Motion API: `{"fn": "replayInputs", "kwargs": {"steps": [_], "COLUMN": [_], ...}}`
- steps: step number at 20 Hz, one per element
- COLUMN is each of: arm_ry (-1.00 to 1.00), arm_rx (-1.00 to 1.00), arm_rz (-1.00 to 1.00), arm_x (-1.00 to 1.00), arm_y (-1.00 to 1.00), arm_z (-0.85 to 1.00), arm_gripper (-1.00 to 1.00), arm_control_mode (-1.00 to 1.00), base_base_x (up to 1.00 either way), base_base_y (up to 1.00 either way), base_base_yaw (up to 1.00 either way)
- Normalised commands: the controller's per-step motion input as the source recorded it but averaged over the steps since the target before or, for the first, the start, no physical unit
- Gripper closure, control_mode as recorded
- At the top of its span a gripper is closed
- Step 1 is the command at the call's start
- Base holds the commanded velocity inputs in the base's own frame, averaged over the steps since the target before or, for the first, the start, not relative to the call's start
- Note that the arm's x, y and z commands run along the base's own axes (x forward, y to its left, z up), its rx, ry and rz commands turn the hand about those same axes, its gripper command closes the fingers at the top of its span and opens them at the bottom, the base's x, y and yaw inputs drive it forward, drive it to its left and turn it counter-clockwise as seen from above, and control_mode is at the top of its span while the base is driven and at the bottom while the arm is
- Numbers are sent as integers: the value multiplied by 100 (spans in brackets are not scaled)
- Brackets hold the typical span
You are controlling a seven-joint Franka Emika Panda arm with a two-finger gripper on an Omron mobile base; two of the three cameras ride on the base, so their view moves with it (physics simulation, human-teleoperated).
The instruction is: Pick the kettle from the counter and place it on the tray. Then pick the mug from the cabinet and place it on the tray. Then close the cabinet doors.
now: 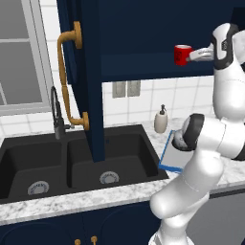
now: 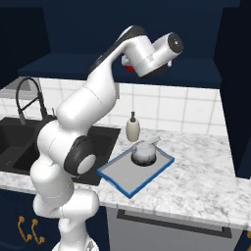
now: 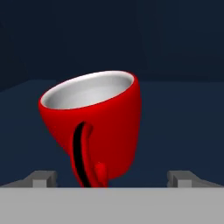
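Note:
The red mug (image 3: 98, 127) stands on the navy shelf of the open upper cabinet (image 1: 143, 67), its handle turned toward the hand camera. My gripper (image 3: 113, 179) is open at the mug's base, one fingertip (image 3: 43, 178) on each side and both apart from it. In the left base view the gripper (image 1: 192, 55) reaches the mug (image 1: 182, 54) from the right. The silvery kettle (image 2: 143, 152) sits on the blue-rimmed tray (image 2: 122, 179) on the marble counter (image 2: 196, 186). The left cabinet door (image 1: 91, 95), with a brass handle (image 1: 64, 76), hangs open over the sink.
A black double sink (image 1: 72, 160) with a dark faucet (image 1: 57, 115) lies left of the tray. A beige soap dispenser (image 2: 133, 128) stands against the tiled wall behind the tray. The right cabinet door (image 2: 240, 98) is open at the far right.

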Motion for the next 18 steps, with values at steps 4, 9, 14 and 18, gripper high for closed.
{"fn": "replayInputs", "kwargs": {"steps": [4, 9, 14, 18], "arm_ry": [0, 0, 3, -17], "arm_rx": [0, 0, 0, 0], "arm_rz": [9, 10, 1, 1], "arm_x": [26, 8, 8, -2], "arm_y": [0, 0, 0, 0], "arm_z": [0, -2, -2, 0], "arm_gripper": [-100, 100, 100, 100], "arm_control_mode": [-100, -100, -100, -100], "base_base_x": [0, 0, 0, 0], "base_base_y": [0, 0, 0, 0], "base_base_yaw": [0, 0, 0, 0]}}
